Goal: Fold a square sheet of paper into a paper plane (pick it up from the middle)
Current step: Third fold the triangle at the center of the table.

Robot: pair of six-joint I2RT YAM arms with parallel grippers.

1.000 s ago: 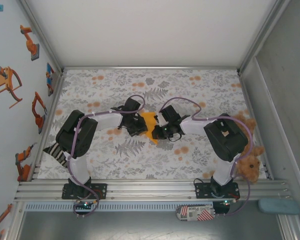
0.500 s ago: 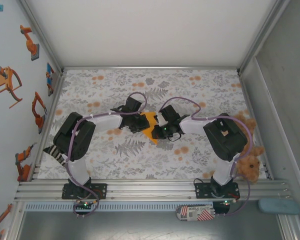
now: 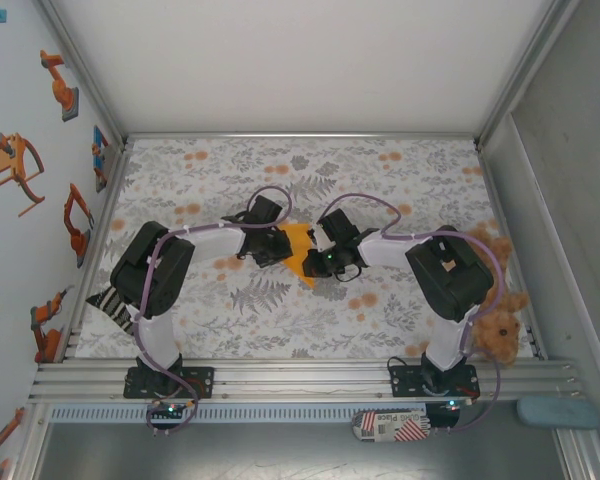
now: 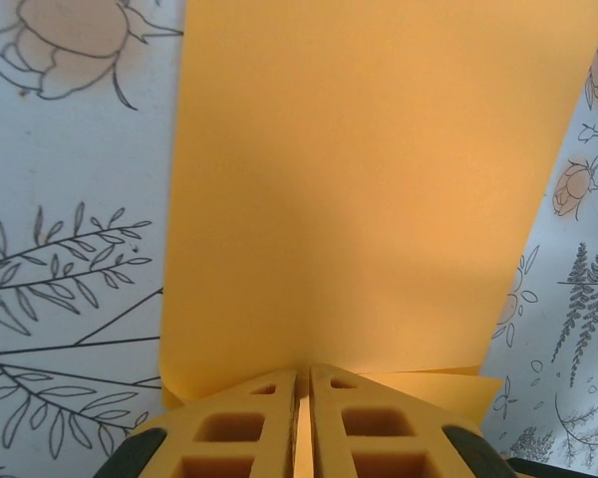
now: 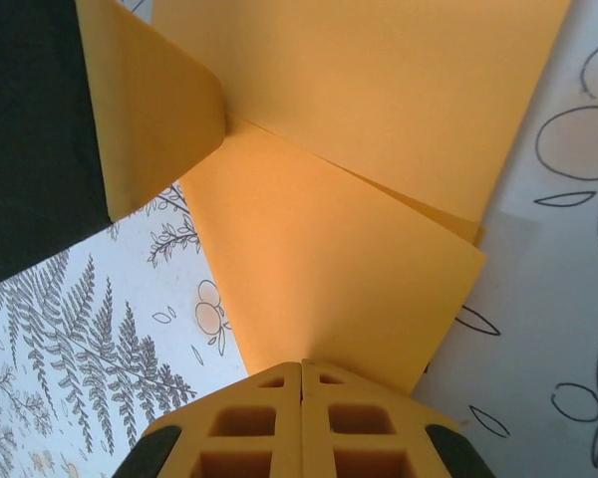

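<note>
The square sheet of paper (image 3: 299, 250), plain orange-yellow and folded into overlapping layers, is held between both grippers over the middle of the floral cloth. My left gripper (image 3: 283, 243) is shut on its left edge. In the left wrist view the sheet (image 4: 379, 179) spreads away from the gripper (image 4: 310, 370), and a thin strip of paper shows between the pads. My right gripper (image 3: 316, 262) is shut on the near right edge. In the right wrist view the layers (image 5: 339, 249) fan out from the gripper (image 5: 302, 364), and a left finger (image 5: 149, 100) pinches the far corner. No paper plane shape can be made out.
The floral cloth (image 3: 380, 180) covers the table. A brown plush teddy (image 3: 495, 330) sits at the right edge beside the right arm. A striped item (image 3: 110, 305) lies at the left edge. An aluminium rail (image 3: 300, 380) runs along the front, and walls close in the sides and back.
The left gripper has shifted slightly toward the far side with the paper, so a little more orange shows between the grippers. The right gripper has barely moved.
</note>
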